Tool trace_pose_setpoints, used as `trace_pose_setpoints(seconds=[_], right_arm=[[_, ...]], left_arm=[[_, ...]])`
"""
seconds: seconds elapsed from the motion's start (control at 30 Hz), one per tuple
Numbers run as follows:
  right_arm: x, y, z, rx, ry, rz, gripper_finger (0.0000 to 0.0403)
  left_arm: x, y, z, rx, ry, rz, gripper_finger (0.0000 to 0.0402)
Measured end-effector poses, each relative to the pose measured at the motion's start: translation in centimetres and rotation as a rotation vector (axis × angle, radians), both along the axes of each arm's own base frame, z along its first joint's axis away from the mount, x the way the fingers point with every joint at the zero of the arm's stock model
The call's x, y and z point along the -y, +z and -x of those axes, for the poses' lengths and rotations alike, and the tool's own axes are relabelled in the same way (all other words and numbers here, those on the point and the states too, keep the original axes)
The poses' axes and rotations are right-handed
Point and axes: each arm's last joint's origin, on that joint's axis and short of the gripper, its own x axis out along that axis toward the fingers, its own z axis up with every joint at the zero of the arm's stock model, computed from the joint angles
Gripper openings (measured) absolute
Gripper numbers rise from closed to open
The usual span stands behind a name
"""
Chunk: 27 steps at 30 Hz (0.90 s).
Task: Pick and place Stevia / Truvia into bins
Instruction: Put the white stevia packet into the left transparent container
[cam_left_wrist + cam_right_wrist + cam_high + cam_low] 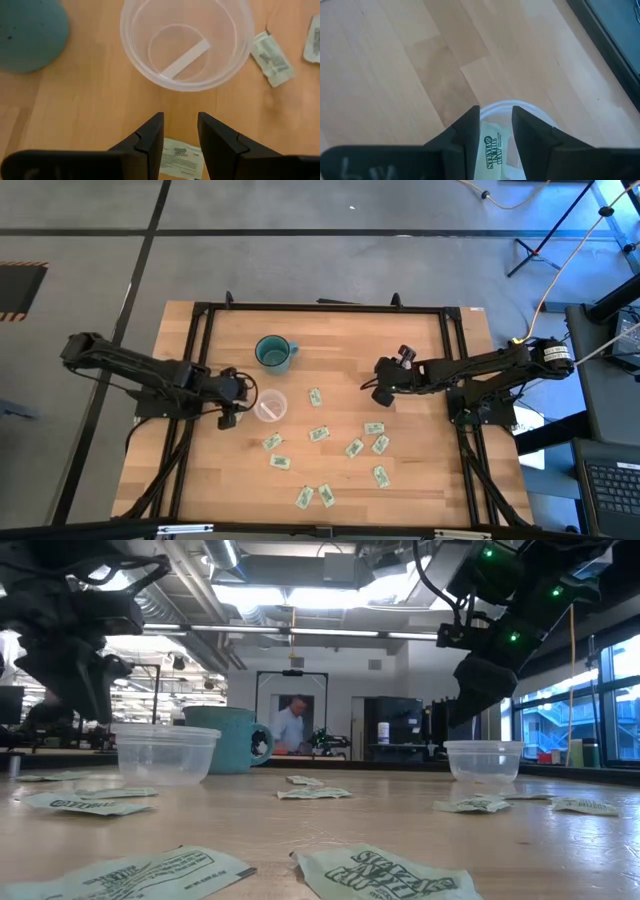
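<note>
Several white-and-green Stevia sachets [320, 433] lie flat on the wooden table, mostly toward its near side. One clear cup [270, 407] stands right of my left gripper [228, 402]. This cup [186, 45] holds no sachet. My left gripper [181, 131] is open just short of the cup, and a sachet [180, 157] lies on the table under it. My right gripper [496, 125] is open above the second clear cup [530, 111]. A sachet [490, 147] shows inside that cup through the gap between the fingers. My right gripper stands over the cup's mouth with the sachet [490, 147] showing in the gap between its fingers; I cannot tell whether the fingers touch it. My left gripper touches nothing.
A teal mug [274, 352] with a handle stands on the far side of the left cup. A black frame [320, 308] runs round the table. In the low view, a person [293, 727] shows in the room behind.
</note>
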Motion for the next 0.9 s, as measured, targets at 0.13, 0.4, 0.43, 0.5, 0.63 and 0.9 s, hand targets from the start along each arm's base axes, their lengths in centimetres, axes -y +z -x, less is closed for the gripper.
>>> trace_pose_setpoints(seconds=[0.13, 0.4, 0.43, 0.5, 0.63, 0.9], right_arm=[[0.0, 0.0, 0.0, 0.0, 0.001, 0.0, 0.0118], [0.0, 0.0, 0.0, 0.002, -0.002, -0.001, 0.0118], [0.0, 0.0, 0.0, 0.002, -0.002, -0.001, 0.0118], [0.0, 0.0, 0.0, 0.004, -0.001, -0.001, 0.0118], [0.0, 0.0, -0.1, 0.009, -0.002, -0.001, 0.0118], [0.0, 0.1, -0.2, 0.024, -0.001, -0.002, 0.0118]], left_arm=[[0.0, -0.7, -0.3, -0.055, 0.029, -0.029, 0.0113], [0.1, -2.5, -0.9, -0.209, 0.059, -0.032, 0.0113], [0.1, -2.7, -1.0, -0.227, 0.068, -0.031, 0.0113], [0.1, -3.1, -1.0, -0.263, 0.092, -0.028, 0.0113], [0.2, -3.9, -1.3, -0.322, 0.133, -0.025, 0.0113], [0.3, -4.7, -1.6, -0.386, 0.133, 0.007, 0.0097]])
